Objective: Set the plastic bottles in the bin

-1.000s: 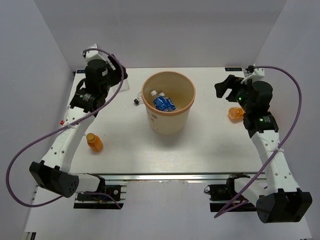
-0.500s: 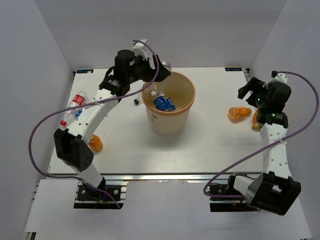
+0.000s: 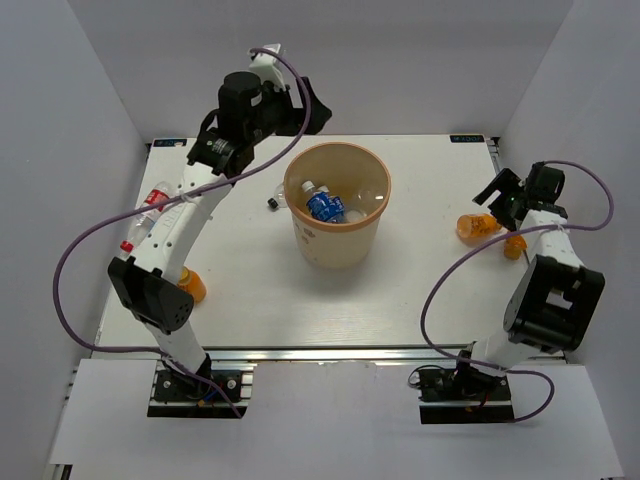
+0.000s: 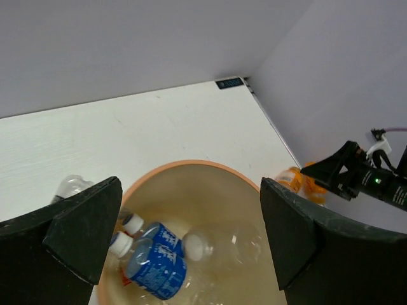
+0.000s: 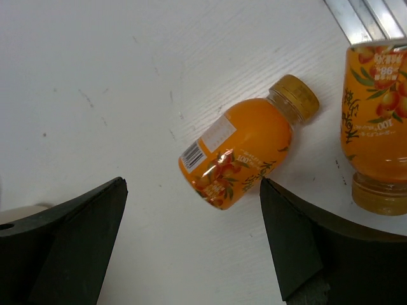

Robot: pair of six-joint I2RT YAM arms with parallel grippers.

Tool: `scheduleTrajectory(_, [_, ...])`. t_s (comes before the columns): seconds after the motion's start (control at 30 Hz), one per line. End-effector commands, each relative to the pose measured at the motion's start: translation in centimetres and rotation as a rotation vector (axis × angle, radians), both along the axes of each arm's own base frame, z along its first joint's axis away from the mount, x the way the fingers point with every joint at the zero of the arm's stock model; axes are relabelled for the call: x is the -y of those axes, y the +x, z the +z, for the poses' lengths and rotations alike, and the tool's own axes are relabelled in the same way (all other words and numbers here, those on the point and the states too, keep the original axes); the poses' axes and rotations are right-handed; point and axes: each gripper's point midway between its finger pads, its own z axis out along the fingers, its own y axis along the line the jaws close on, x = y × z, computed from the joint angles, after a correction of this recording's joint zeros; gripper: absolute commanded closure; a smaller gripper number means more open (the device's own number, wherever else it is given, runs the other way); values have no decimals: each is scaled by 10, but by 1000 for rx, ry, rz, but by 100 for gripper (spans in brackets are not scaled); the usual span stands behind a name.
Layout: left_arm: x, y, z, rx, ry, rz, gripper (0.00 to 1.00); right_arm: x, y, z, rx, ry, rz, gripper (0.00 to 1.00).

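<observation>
The left gripper (image 4: 191,190) stands wide open with nothing between its dark, blunt, wedge-shaped fingers (image 4: 82,232). It hangs above the far left part of the bin's rim, and the wrist view looks at a slant into the bin (image 4: 191,164). The bottom edge of that view cuts off the bin's near half. Inside lie blue-labelled bottles (image 4: 156,267) with white caps, and beside them a clear unlabelled bottle (image 4: 222,244) whose thin plastic is hard to make out against the smooth beige wall. A clear rounded object (image 4: 70,186) shows outside the rim, half hidden by the left finger; what it is cannot be told.

The right gripper (image 5: 191,184) is also fully open and empty. It is low over the table's right side, with an orange bottle (image 5: 238,152) lying on its side on the white table (image 5: 95,76) below the gap between the fingers. This bottle is stubby, with a gold cap and a glossy fruit label. A second orange bottle (image 5: 375,121) lies just beside it, cut off by the frame edge.

From above, a third orange bottle (image 3: 192,285) and a red-labelled bottle (image 3: 155,200) lie at the left, both partly hidden behind the left arm. A small black cap (image 3: 271,204) lies near the bin.
</observation>
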Motion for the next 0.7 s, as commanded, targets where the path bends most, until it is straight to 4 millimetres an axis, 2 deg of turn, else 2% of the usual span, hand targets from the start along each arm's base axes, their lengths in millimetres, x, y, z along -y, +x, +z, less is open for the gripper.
scheduleTrajectory(0.0, [-56, 8, 13, 19, 20, 170, 2, 6, 28, 1, 17, 23, -73, 11])
scheduleTrajectory(0.07, [-80, 14, 14, 16, 2, 214, 2, 15, 34, -6, -1, -4, -133, 11])
scheduleTrajectory(0.1, [-111, 21, 12, 11, -6, 270, 2, 14, 41, -3, 8, 2, -138, 11])
scheduleTrajectory(0.13, [-124, 24, 9, -2, -23, 282, 2, 12, 43, -15, -27, 29, -156, 11])
scheduleTrajectory(0.17, [-137, 26, 6, -10, -25, 311, 2, 16, 44, -20, -44, 15, -190, 11])
scheduleTrajectory(0.2, [-160, 29, -4, -26, -18, 363, 2, 12, 46, -24, -55, 9, -200, 10])
scheduleTrajectory(0.23, [-173, 30, -10, -30, -3, 401, 2, 16, 47, -32, -76, -8, -243, 11])
scheduleTrajectory(0.27, [-188, 30, -13, -26, 2, 437, 2, 12, 49, -38, -87, -14, -246, 11])
scheduleTrajectory(0.3, [-198, 24, -28, -53, 16, 462, 2, 11, 49, -49, -112, -10, -253, 11])
scheduleTrajectory(0.4, [-240, 16, -48, -92, 5, 572, 2, 3, 48, -68, -174, 1, -260, 11])
scheduleTrajectory(0.43, [-251, 8, -64, -130, -21, 602, 2, 4, 46, -73, -191, -13, -274, 11])
scheduleTrajectory(0.47, [-276, 5, -68, -135, -41, 654, 2, 2, 43, -78, -209, -16, -270, 11])
scheduleTrajectory(0.53, [-288, -7, -88, -179, -74, 688, 2, -2, 40, -89, -230, -25, -270, 11])
scheduleTrajectory(0.57, [-294, -9, -91, -178, -88, 695, 2, -5, 37, -96, -241, -26, -265, 11])
scheduleTrajectory(0.67, [-296, -16, -108, -214, -103, 707, 2, -13, 40, -106, -249, -19, -250, 12])
